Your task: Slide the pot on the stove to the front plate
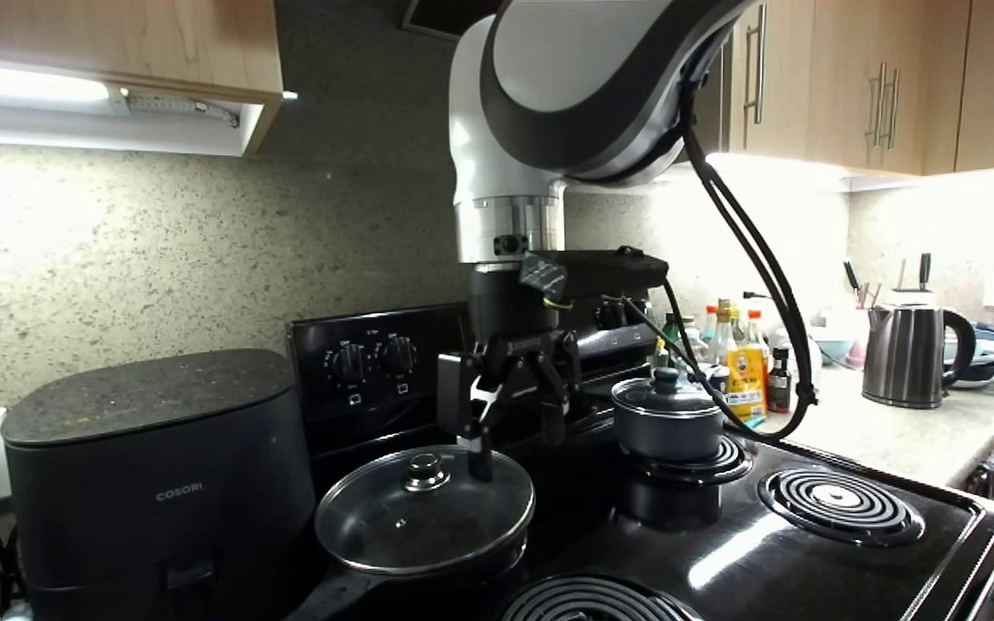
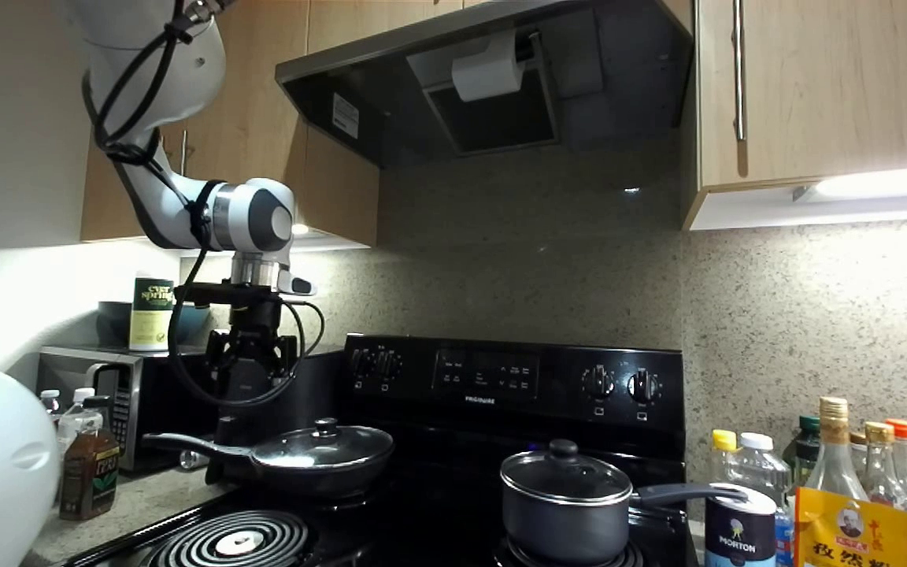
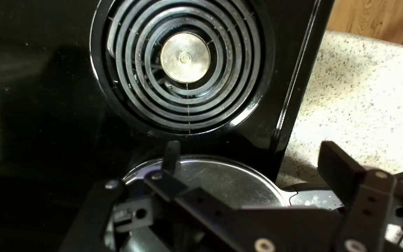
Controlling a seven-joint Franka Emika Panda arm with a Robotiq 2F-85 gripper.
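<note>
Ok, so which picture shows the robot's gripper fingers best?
The wrist view. It shows the gripper close up, with both fingers plain to see, spread apart. In both exterior views they are smaller and mostly dark against dark things, though in an exterior view one fingertip shows in front of the frying pan's glass lid.

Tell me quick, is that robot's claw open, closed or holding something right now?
Claw: open, holding nothing; the pot stands apart from it.

A rounded dark grey Cosori appliance (image 1: 160, 500); a black frying pan (image 2: 331, 483) with a glass lid (image 2: 323, 449); on a pale tabletop (image 1: 877, 440), a steel kettle (image 1: 904, 358) near bottles (image 1: 724, 335).
</note>
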